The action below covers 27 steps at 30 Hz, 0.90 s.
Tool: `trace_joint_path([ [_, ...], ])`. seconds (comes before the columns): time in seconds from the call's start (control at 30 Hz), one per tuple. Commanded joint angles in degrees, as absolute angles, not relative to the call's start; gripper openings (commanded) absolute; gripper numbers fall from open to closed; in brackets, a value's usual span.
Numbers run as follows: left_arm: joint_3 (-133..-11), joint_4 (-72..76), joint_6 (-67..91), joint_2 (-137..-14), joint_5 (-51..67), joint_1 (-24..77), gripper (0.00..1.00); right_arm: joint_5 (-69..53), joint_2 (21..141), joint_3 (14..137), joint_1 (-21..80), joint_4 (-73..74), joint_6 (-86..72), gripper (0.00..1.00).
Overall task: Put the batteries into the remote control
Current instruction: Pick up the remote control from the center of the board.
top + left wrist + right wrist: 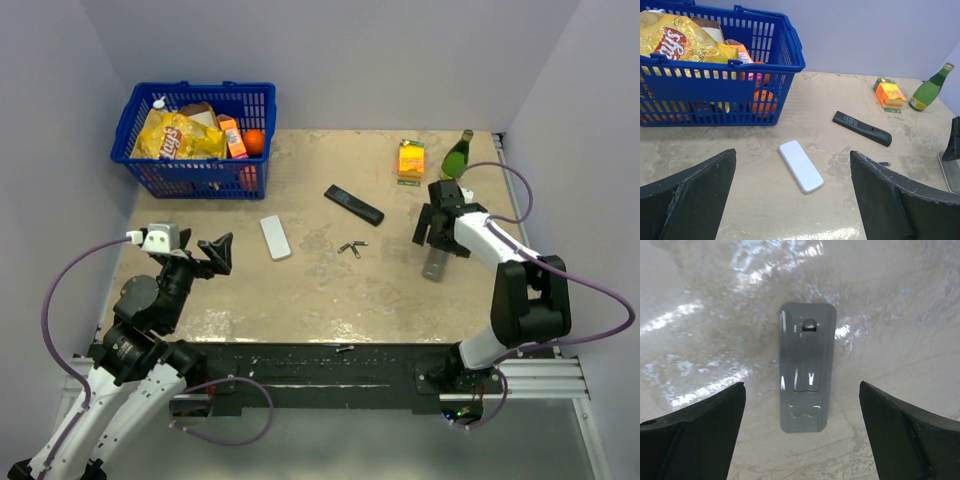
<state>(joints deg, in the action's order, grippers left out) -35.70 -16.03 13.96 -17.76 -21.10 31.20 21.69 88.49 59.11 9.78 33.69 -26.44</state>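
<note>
Batteries (pixel 352 246) are seen lying loose in a small cluster near the middle of the table (pixel 300 300), gripped by neither arm. At their 3 o'clock a grey remote (pixel 807 367) is laid flat, apparently back upward, with what looks like a compartment panel and its latch exposed. That placement is judged to let cells be lowered in from above. Whether the panel is closed cannot be told for certain.

The right gripper (pixel 802 390) is hung directly over this remote with its fingers spread wide to either side and touching nothing, a stance suited to straddling the narrow body.

A black remote (pixel 353 204) is found at the batteries' 12 o'clock and a white remote (pixel 275 237) at their 9 o'clock. The left gripper (pixel 792 155) is held high at the white remote's 9 o'clock, fingers wide apart and empty, presumably so that room is left for the other arm.
</note>
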Motion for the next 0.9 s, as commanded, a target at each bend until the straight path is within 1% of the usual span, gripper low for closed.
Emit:
trace_joint_path([
  [0.0, -35.1, -13.5, 13.7, -17.1, -19.6, 31.3, 1.0, 14.4, 87.9, 55.6, 6.4, 31.3, -28.9, 0.96],
  [0.03, -35.1, -13.5, 13.7, -16.9, -19.6, 31.4, 1.0, 13.7, 88.6, 55.1, 6.3, 30.5, -28.9, 0.95],
  [0.13, -35.1, -13.6, 13.7, -16.8, -19.6, 31.7, 1.0, 11.3, 90.3, 54.6, 6.1, 29.4, -28.7, 0.9],
  [0.2, -35.1, -13.5, 13.7, -16.9, -19.5, 31.8, 1.0, 10.0, 91.2, 54.1, 5.6, 28.5, -28.8, 0.84],
  [0.23, -35.0, -13.6, 13.7, -16.8, -19.6, 31.8, 1.0, 9.4, 91.5, 53.4, 5.5, 27.5, -28.8, 0.8],
  [0.4, -35.2, -13.9, 13.7, -17.1, -19.5, 31.8, 1.0, 7.1, 93.5, 51.7, 4.6, 25.5, -28.4, 0.71],
  [0.5, -35.2, -13.6, 13.8, -17.7, -19.1, 31.7, 1.0, 5.4, 94.6, 50.8, 4.5, 23.9, -27.9, 0.6],
  [0.53, -35.1, -13.5, 13.9, -17.8, -18.6, 31.8, 0.99, 5.2, 94.7, 50.5, 4.6, 23.5, -27.5, 0.51],
  [0.6, -35.1, -12.9, 14.1, -18.5, -17.0, 31.7, 0.99, 5.0, 94.3, 50.1, 4.5, 22.9, -26.9, 0.43],
  [0.63, -35.1, -12.8, 14.4, -18.7, -16.4, 31.7, 0.99, 5.0, 94.0, 49.9, 4.5, 22.9, -26.0, 0.34],
  [0.7, -35.0, -12.1, 15.2, -19.8, -13.8, 31.6, 0.99, 5.5, 93.0, 49.7, 4.5, 22.8, -24.8, 0.24],
  [0.73, -35.0, -11.7, 15.6, -20.6, -12.8, 31.7, 0.99, 5.0, 91.2, 49.5, 4.7, 21.8, -23.6, 0.16],
  [0.77, -35.1, -11.0, 16.6, -21.3, -10.2, 31.7, 0.99, 4.1, 90.2, 49.1, 4.7, 21.3, -22.8, 0.13],
  [0.8, -35.2, -10.6, 17.2, -21.9, -9.1, 31.6, 0.99, 2.2, 88.9, 48.6, 4.8, 20.1, -21.2, 0.12],
  [0.83, -35.2, -9.7, 18.7, -23.1, -7.1, 31.7, 0.99, 1.7, 86.8, 48.3, 5.1, 19.6, -20.5, 0.08],
  [0.87, -35.2, -9.1, 19.6, -23.7, -6.3, 31.6, 0.99, 1.1, 85.7, 48.3, 6.0, 19.3, -19.8, 0.06],
])
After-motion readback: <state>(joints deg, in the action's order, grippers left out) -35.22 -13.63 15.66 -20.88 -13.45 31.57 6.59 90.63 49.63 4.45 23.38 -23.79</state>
